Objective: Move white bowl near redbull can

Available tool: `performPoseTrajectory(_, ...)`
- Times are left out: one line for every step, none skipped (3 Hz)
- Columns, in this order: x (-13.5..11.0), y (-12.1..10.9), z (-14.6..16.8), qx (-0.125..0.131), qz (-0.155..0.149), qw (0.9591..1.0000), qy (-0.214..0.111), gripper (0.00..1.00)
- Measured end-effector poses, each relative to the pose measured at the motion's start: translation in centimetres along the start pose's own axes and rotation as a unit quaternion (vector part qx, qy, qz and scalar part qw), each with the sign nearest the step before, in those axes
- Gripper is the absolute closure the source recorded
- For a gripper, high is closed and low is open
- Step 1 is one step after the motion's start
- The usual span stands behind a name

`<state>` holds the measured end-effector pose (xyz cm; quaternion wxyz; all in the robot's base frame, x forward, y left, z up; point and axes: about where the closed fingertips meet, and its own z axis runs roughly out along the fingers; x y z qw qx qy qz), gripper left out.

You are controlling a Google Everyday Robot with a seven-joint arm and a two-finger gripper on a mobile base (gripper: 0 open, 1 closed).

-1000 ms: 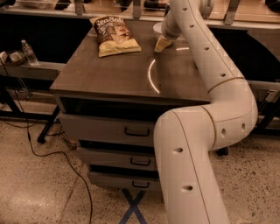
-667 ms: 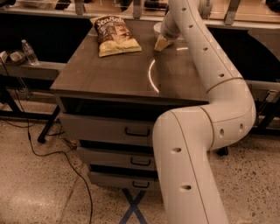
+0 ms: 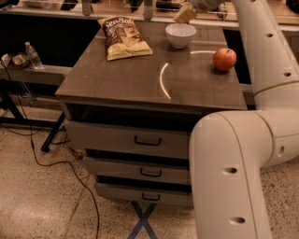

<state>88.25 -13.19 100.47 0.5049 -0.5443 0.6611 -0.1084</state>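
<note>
Now the tool (image 3: 186,14), state unclear, hangs above white bowl (image 3: 181,35) by "Sea Salt" bag (image 3: 123,39).

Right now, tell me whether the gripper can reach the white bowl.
Probably yes. The gripper hangs just above the far rim of the white bowl, with nothing between them; the chip bag and apple sit aside.

Claw (image 3: 186,14) at the top edge over the far end of a dark wood-grain surface (image 3: 126,81), three grey drawers (image 3: 117,136) (black handles) well below it, speckled floor (image 3: 37,205) beneath, blue tape cross (image 3: 142,223), black cable (image 3: 96,214) lower left of it, curved glare (image 3: 162,80) on the surface.
</note>
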Motion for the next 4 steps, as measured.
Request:
performPoseTrajectory(-1.0,-1.5,-4.5,0.016,0.024,0.9981,-0.055,0.38)
performPoseTrajectory(1.3,-3.4,-12.0,0.073,0.085,0.986,-0.124,0.61)
performPoseTrajectory(2.9,-3.6,-18.8,0.145,0.118,0.9682,-0.167,0.92)
performPoseTrajectory(3.7,-3.3,-18.7,0.149,0.126,0.9672,-0.163,1.0)
